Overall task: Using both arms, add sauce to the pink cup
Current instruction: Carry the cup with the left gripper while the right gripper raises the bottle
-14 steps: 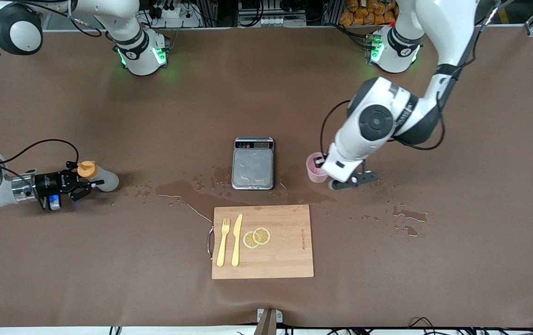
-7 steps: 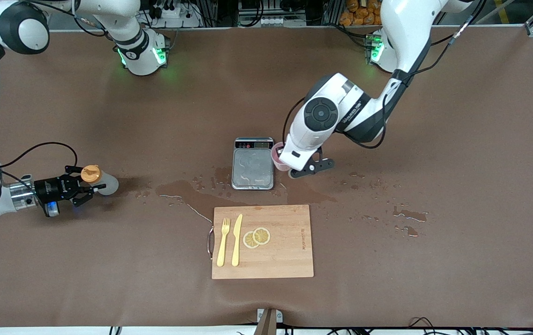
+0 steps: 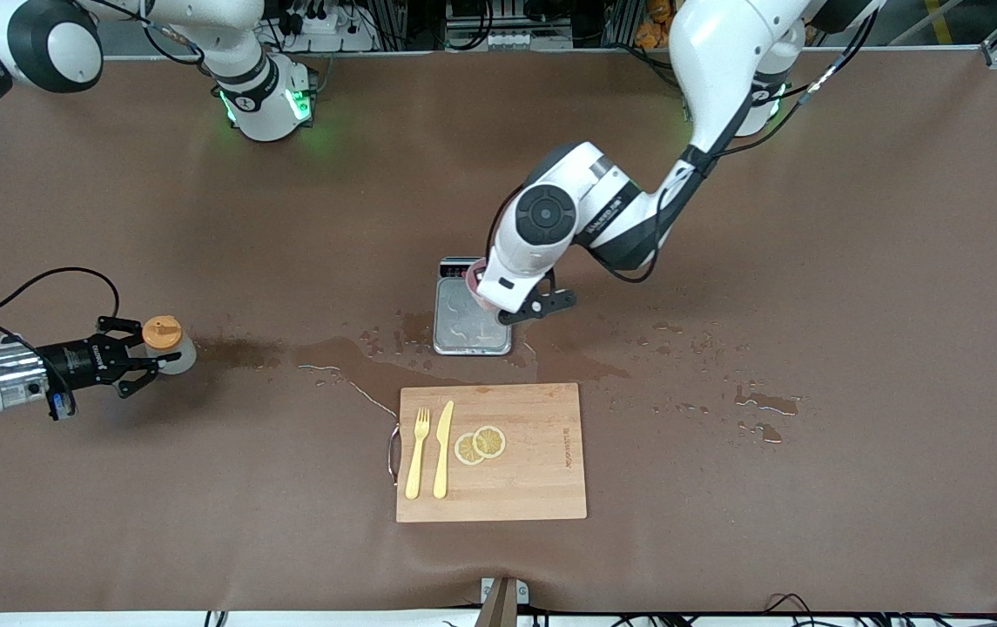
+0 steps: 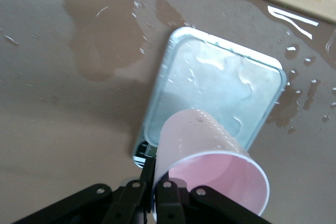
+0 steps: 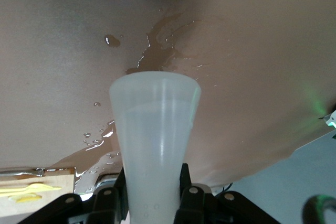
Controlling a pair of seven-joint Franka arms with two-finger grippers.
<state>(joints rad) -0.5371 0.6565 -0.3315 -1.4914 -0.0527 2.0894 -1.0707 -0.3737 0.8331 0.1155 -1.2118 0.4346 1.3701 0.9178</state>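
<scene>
On your left arm, the left tool (image 3: 522, 311) is closed on the pink cup (image 4: 210, 169), holding it by the rim, and it hangs over the steel scale (image 4: 215, 90), at the end of the scale where the display is. In the left wrist view you see the cup tilted, its open mouth toward the camera, and the cup looks empty, though the inside is only partly visible. The plate of the scale carries some drops of water. On your right arm, the right tool (image 3: 128, 357) holds the sauce bottle (image 5: 155, 145), near the right arm's end of the surface (image 3: 811, 261). The orange cap (image 3: 161, 333) of the bottle faces up toward the front camera, and the translucent body sits between the fingers (image 5: 185, 184) in the right wrist view. The bottle is lifted off the surface. Wet patches (image 3: 350, 357) spread on the surface between the bottle and the scale. Nearer to the front camera than the scale lies the wooden cutting board (image 3: 542, 488), with a yellow fork (image 3: 416, 453), a yellow knife (image 3: 442, 448) and two lemon slices (image 3: 480, 444) on it.
</scene>
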